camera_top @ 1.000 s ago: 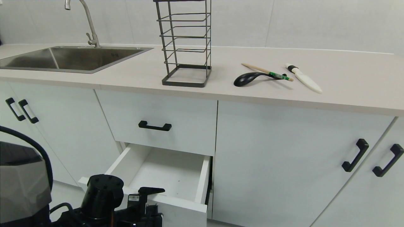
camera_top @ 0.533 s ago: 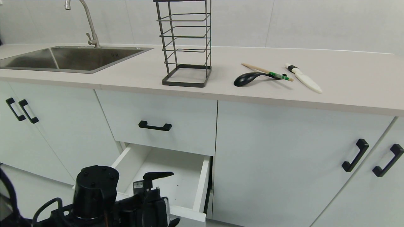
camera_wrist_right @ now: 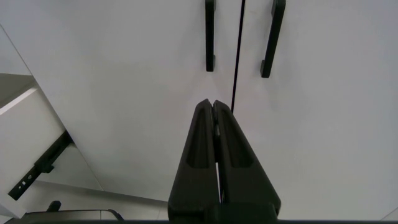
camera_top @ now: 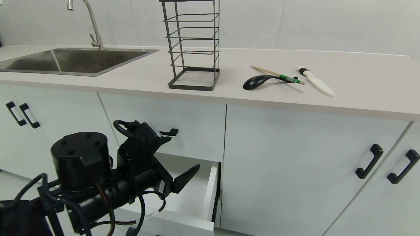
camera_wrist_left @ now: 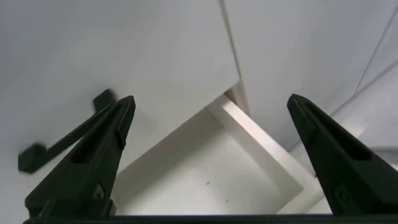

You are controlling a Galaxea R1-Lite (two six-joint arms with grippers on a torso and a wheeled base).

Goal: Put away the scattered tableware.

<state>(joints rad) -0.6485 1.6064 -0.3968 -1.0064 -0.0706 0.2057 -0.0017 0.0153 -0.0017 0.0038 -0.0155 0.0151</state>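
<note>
1. A pale countertop (camera_top: 361, 82) spans the kitchen, with a steel sink (camera_top: 98, 74) at its 9 o'clock end.
2. Below, an open drawer (camera_top: 210, 183) juts from the white cabinets, bare inside, under a closed drawer front.
3. A black wire rack (camera_top: 192, 87) stands upright at mid-counter.
4. The left gripper (camera_wrist_left: 208, 102) hangs low before the drawer, jaws spread wide, holding nothing.
5. The right gripper (camera_wrist_right: 214, 109) faces white cabinet doors (camera_wrist_right: 124, 93), its fingers pressed together with nothing between them.
6. The scattered tableware lies at the rack's 3 o'clock: a white knife (camera_top: 316, 82), its long axis running 10 to 4 o'clock.
7. A black spoon (camera_top: 259, 81) is just beside it, bowl toward 9 o'clock.
8. A wooden chopstick (camera_top: 277, 74) rests across the spoon's handle, also 10 to 4.
9. From the left gripper the cluster sits well apart at 2 o'clock, on the counter's right half; the right arm looks the likelier reach.
</note>
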